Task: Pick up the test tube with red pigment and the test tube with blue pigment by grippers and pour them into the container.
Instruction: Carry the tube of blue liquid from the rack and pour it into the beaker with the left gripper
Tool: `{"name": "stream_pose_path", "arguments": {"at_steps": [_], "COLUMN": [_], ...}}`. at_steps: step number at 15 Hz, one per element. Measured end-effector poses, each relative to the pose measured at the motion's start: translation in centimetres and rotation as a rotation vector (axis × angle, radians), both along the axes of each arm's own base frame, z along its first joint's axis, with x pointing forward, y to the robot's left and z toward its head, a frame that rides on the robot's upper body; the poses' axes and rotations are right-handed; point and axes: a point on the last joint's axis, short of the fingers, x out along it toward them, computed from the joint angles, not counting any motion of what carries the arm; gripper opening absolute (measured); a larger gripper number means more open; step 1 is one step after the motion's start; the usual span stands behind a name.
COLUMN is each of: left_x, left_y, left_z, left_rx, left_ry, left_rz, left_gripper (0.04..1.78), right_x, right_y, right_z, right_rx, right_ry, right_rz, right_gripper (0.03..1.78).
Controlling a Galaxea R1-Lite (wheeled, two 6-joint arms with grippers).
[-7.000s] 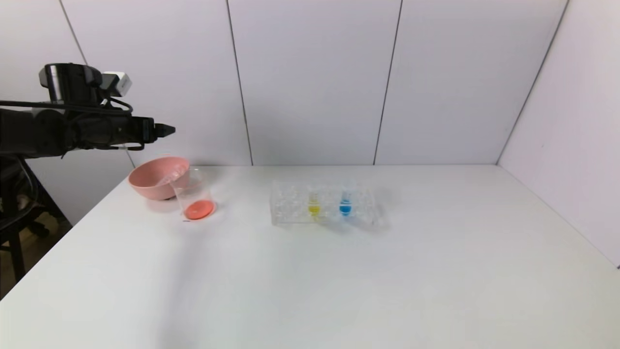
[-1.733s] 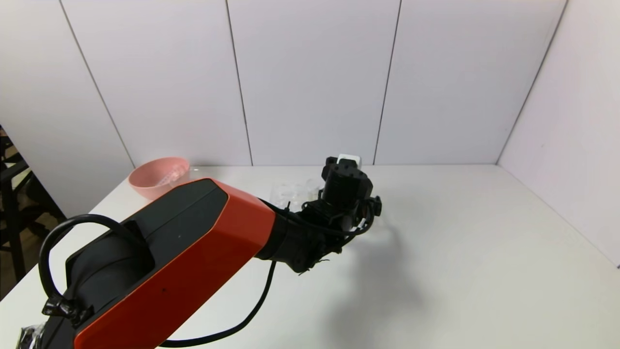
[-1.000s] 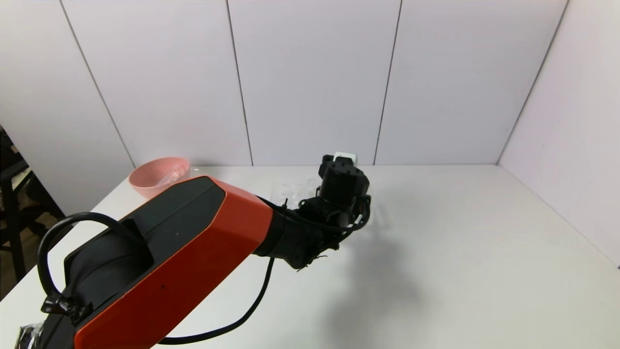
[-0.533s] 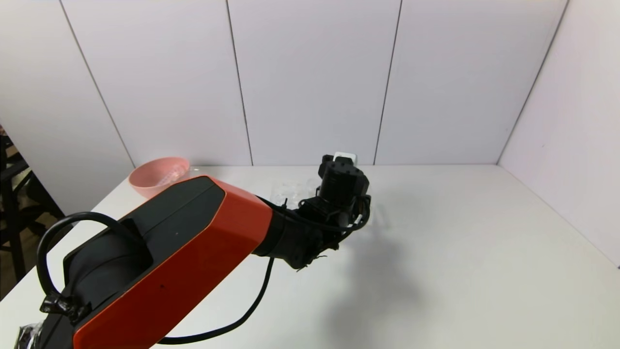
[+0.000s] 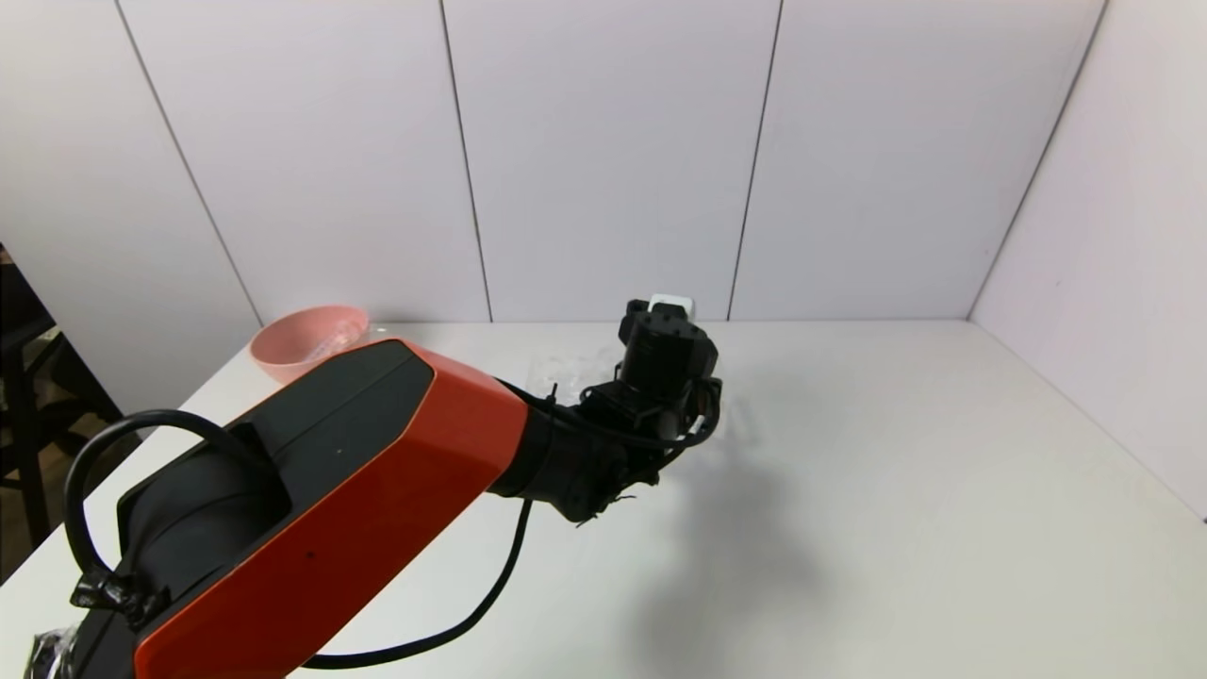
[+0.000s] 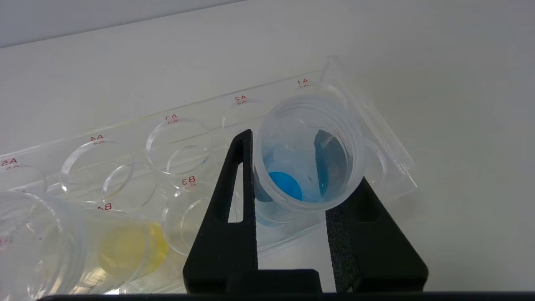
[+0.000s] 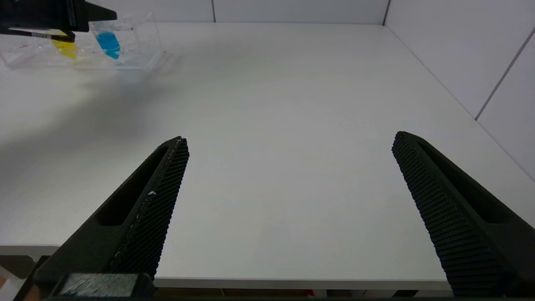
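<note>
The test tube with blue pigment stands in the clear rack near its end. My left gripper is shut on it, one black finger against each side just below the rim. In the head view the left gripper reaches over the rack and hides the tube. The right wrist view shows the blue tube still seated in the rack. The emptied red tube lies in the pink bowl, and the container is hidden behind my left arm. My right gripper is open and empty at the table's near edge.
A tube with yellow liquid stands in the rack a few holes from the blue one. A pink bowl sits at the table's far left. Walls close the back and the right side.
Since seven seconds ago my left arm has swung from above the pink bowl to the rack. Over the last second it has shifted only slightly at the blue tube.
</note>
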Motion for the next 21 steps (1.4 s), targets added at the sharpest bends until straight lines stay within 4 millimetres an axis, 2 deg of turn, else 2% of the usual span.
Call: {"name": "stream_pose_path", "arguments": {"at_steps": [2, 9, 21], "left_x": [0.1, -0.2, -2.5], "left_y": [0.2, 1.0, 2.8], "left_z": [0.4, 4.2, 9.9], "left_rx": [0.005, -0.018, -0.02], "left_ry": [-0.008, -0.067, -0.135], "left_rz": [0.002, 0.003, 0.013], "left_gripper": [0.48, 0.48, 0.48], "right_x": [0.0, 0.0, 0.0], "right_y": [0.0, 0.0, 0.0], "right_z": [0.0, 0.0, 0.0], "right_rx": [0.0, 0.0, 0.0], "right_ry": [0.0, 0.0, 0.0], "right_rz": [0.0, 0.0, 0.0], "right_gripper": [1.77, 1.77, 1.78]}}
